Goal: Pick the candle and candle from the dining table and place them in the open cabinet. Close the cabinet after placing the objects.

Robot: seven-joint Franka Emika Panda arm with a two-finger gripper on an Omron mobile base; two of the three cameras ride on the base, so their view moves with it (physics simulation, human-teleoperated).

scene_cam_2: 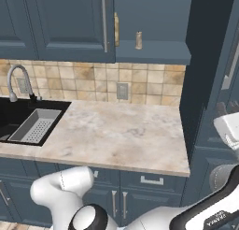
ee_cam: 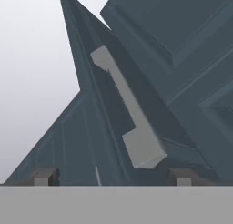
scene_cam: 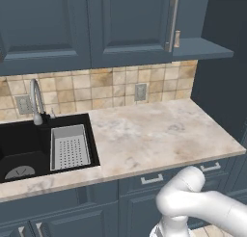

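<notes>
1. Right now your gripper point(ee_cam: 113, 177) is released. In the hand view its two grey fingertips point(ee_cam: 43, 176) stand wide apart at the bottom, with nothing clamped between them.
2. You are looking straight along a silver bar handle point(ee_cam: 132, 114) on a dark blue panelled door. The handle's near end sits above the gap between the tips, and you cannot tell whether either tip touches it.
3. The open cabinet point(scene_cam: 205, 49) is the dark blue wall unit at the upper right of the left base view. Its blue shelf is exposed, and its door point(scene_cam: 226, 62) is swung out to the right, so you see it nearly edge-on.
4. The stubby grey-beige candle point(scene_cam: 177, 38) stands upright on that shelf, near its left end and just beside the long handle point(scene_cam: 172, 21) of the neighbouring closed door.
5. In the right base view you see the same candle point(scene_cam_2: 138, 39) on the shelf. A slender brownish stick point(scene_cam_2: 116, 29) stands upright further left, just beside the closed door's handle. It is too small for you to confirm that it is the second candle.
6. Below the cabinet runs a beige marble-look counter point(scene_cam: 154, 135) over blue drawers with a tan tiled backsplash behind it, and a wall outlet point(scene_cam: 140, 92) is set in the tiles.
7. At the counter's left end you have a black sink point(scene_cam: 24, 144) with a curved faucet point(scene_cam: 35, 98) behind it. A grey perforated strainer basket point(scene_cam: 70, 147) sits in its right side.
</notes>
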